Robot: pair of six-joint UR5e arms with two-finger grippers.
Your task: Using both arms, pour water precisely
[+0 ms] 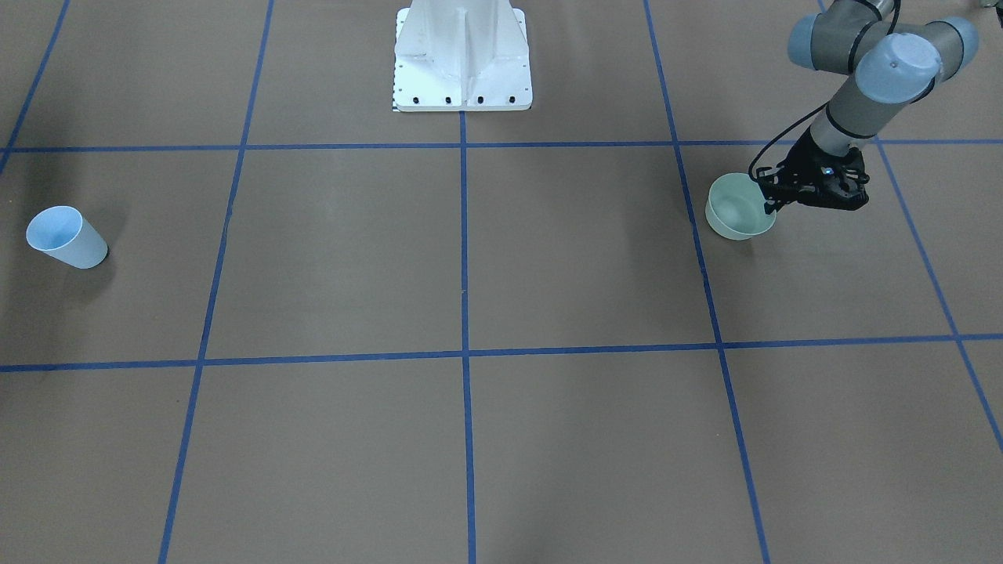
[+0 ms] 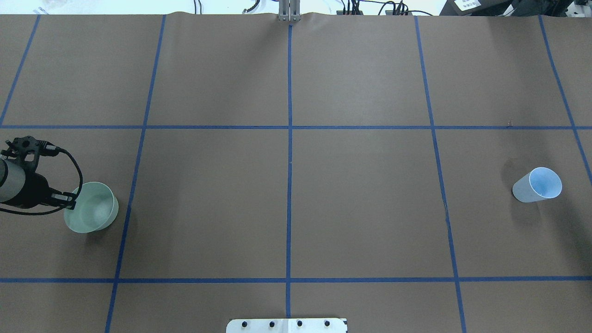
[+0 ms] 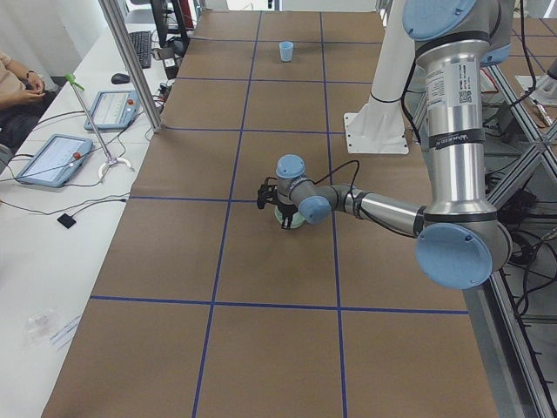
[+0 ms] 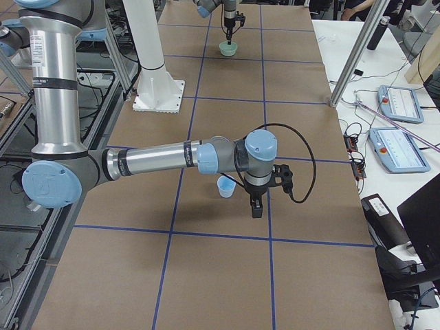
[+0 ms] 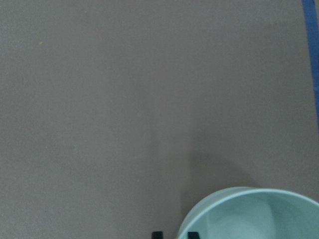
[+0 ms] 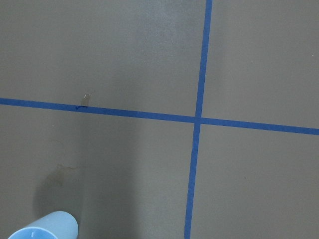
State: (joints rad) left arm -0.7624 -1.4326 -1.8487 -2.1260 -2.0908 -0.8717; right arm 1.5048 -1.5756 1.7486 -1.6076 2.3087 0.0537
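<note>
Left gripper (image 1: pixel 772 197), front-facing view: clenched on the rim of the pale green bowl (image 1: pixel 736 207), which is upright on the brown table (image 1: pixel 470 258). The left arm (image 1: pixel 862 102) enters at top right. A blue cup (image 1: pixel 66 237) is well apart, near the opposite edge.

Overhead: the gripper meets the bowl's left rim, and the cup is far right.

Exterior left: the near arm reaches out low, and its wrist hides most of the bowl.

Exterior right: the right arm (image 4: pixel 158 158) stretches across the table. The right gripper (image 4: pixel 256 206) points down just beside the cup. Whether it is spread or closed, cannot tell.

Left wrist: two black fingertips (image 5: pixel 157 234) straddle the bowl's rim with a narrow gap between them.

Right wrist: the cup's rim is at lower left, and blue tape lines (image 6: pixel 199 119) cross ahead.

Water: not discernible in the bowl or the cup.
</note>
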